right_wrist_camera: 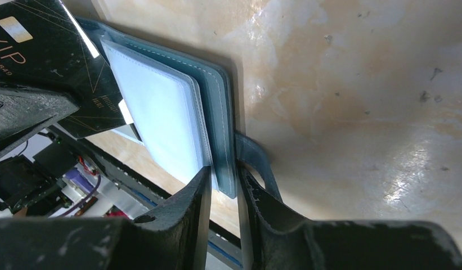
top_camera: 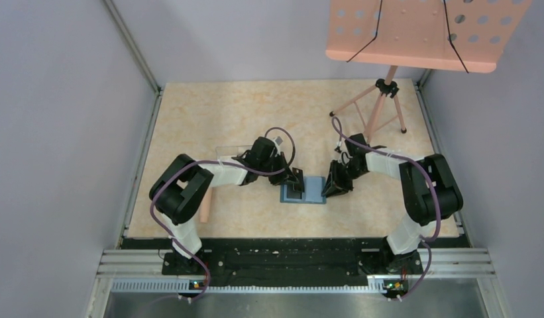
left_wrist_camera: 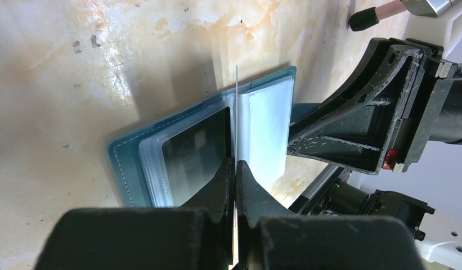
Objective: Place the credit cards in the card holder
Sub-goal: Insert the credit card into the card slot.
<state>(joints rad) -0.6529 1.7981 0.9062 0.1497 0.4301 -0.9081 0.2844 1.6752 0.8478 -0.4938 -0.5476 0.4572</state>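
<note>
Only right wrist shows credit card (right_wrist_camera: 43, 62) lettering, left wrist edge-on.

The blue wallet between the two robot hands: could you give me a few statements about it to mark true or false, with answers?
1. The wallet lies open on the table. True.
2. The left hand is empty. False: it pinches a black card.
3. The right hand clamps the wallet's edge. True.
4. The wallet's sleeves are all empty. False: a dark card sits in one.
</note>
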